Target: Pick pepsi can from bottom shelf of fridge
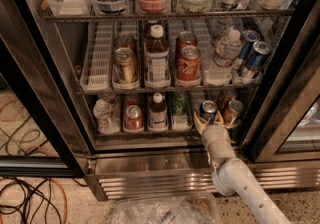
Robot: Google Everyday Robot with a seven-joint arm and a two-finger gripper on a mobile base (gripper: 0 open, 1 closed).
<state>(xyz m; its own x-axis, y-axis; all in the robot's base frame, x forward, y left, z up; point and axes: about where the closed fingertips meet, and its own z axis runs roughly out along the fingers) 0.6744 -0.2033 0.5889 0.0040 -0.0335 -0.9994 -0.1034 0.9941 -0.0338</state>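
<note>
Large stainless-steel drinks fridge (150,164) with black-framed glass doors, surrounding the gripper. Dark wire-rack bottom shelf (112,134) level with the tan two-finger gripper (208,120), stretching off to its left. Fingers spread apart, flanking the base of the short dark blue pepsi can (208,109) just ahead. Small bronze-toned can (233,111) just right.

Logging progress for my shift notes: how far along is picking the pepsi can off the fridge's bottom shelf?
Done: the tan end effector sits right at the short dark blue, silver-topped can. In hand: securing a grasp, not confirmed. Left: the can stands on the dark wire bottom shelf, not yet lifted out.
</note>
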